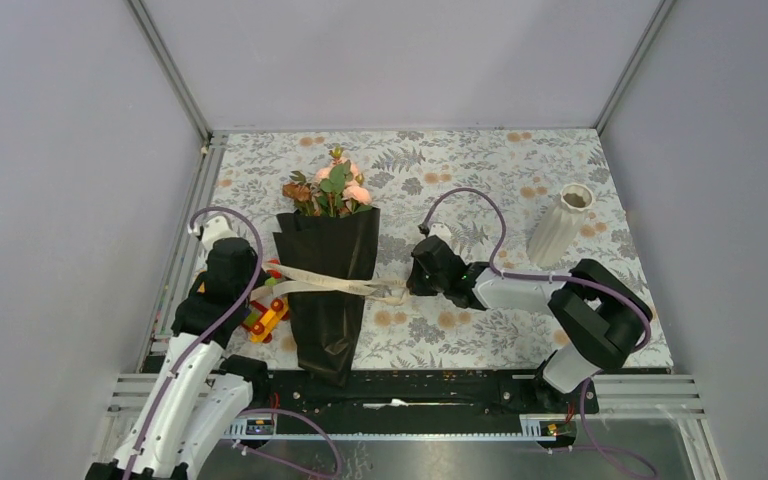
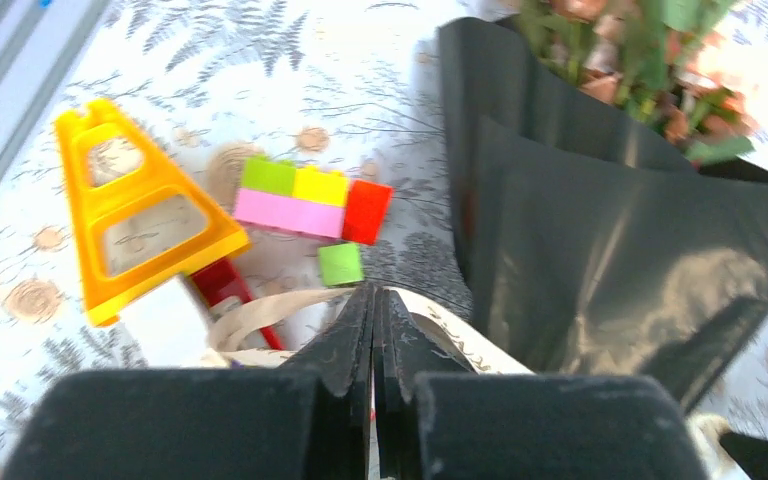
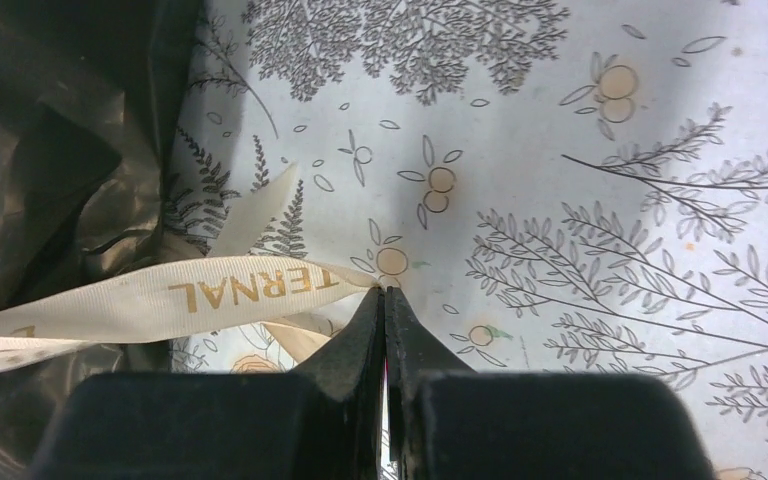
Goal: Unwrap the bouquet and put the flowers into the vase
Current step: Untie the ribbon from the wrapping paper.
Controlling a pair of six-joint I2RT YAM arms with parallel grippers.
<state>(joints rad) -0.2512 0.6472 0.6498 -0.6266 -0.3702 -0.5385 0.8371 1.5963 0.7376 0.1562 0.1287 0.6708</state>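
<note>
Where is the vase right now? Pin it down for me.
In the top view the vase stands upright near the right edge of the table, about midway between front and back, well to the right of the bouquet. Neither wrist view shows it.

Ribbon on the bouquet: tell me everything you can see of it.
The ribbon is a flat cream woven band with gold lettering; "TERNAL" reads in the right wrist view. It crosses the middle of the black wrapping paper at a slant. The right gripper is shut on its right end, which looks pulled straight. The left gripper is shut at its left end, apparently pinching it, beside the toy blocks. A loose tail lies near the right gripper.
</note>
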